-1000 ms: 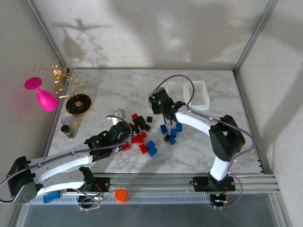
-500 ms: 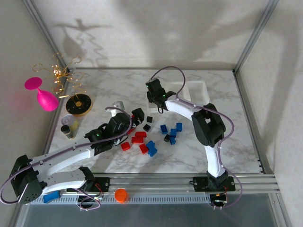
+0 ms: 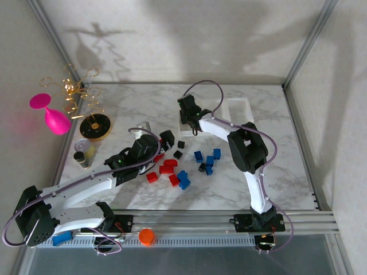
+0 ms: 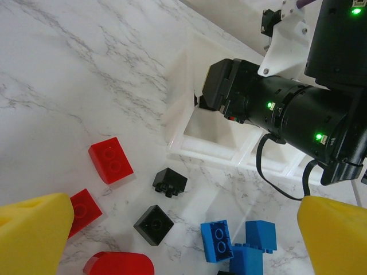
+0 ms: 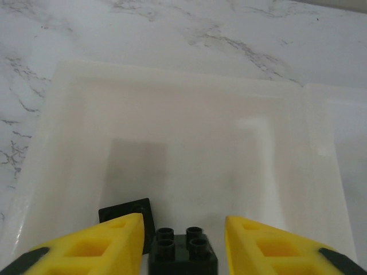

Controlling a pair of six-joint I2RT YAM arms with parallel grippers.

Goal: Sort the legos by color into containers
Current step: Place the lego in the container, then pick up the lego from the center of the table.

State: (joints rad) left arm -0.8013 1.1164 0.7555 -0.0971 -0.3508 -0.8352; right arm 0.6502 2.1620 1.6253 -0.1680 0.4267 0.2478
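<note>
Marble table [image 3: 143, 103], red, blue and black legos [image 3: 166, 169] scattered mid-table, white containers [image 3: 238, 106] behind them

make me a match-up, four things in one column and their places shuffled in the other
Things:
1. orange cap
2. pink glass
3. black brick
4. blue bricks

Places:
A. between the right tool's fingers, over a bin
B. on the table, right of the red bricks
C. on the near rail
D. at the far left, by the wall

Pairs: 1-C, 2-D, 3-A, 4-B
</note>
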